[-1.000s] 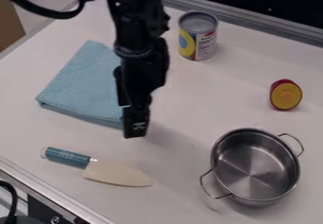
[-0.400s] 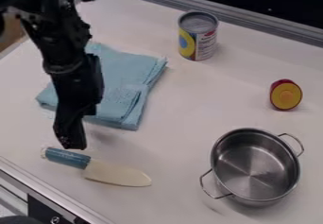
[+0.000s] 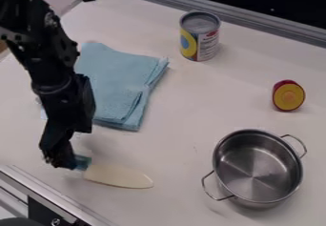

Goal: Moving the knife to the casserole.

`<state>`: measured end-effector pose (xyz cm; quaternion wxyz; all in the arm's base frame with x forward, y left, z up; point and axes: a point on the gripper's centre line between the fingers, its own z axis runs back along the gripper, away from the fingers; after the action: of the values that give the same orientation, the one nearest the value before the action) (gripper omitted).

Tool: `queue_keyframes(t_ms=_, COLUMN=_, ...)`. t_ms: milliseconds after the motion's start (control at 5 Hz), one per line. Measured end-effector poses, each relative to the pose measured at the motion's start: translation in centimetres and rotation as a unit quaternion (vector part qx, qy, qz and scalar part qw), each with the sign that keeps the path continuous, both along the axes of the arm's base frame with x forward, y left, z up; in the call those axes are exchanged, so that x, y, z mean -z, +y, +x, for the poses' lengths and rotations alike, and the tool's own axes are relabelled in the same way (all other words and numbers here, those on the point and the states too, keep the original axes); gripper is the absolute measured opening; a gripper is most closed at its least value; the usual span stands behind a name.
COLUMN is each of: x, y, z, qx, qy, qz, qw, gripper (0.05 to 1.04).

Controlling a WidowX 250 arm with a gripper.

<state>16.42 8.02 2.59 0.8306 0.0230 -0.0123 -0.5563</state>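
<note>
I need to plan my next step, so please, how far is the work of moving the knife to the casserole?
Reaching the knife looks done: the tool is down at its handle, hiding most of it. Whether it grips the handle, I cannot tell. Left to do: lifting the knife and bringing it to the casserole, which stands empty, well apart from the blade.

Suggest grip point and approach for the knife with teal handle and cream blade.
Likely its teal handle, from above, black pincer closing crosswise: the knife lies flat on the white table, and the broader cream blade looks harder to straddle.
</note>
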Motion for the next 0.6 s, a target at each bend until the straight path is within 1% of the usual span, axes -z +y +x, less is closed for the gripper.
queue_keyframes(t_ms=200, x=1.05, y=-0.15, z=-0.42, qx=0.007, qy=-0.035, qz=0.018, qw=0.9992, gripper=1.001)
queue_keyframes(t_ms=400, x=1.80, y=0.09, z=0.25, qx=0.017, qy=-0.039, qz=0.030, qw=0.9986, gripper=1.001)
queue_keyframes(t_ms=600, x=1.99, y=0.09, z=0.38, qx=0.010, qy=-0.040, qz=0.024, qw=0.9988, gripper=0.955)
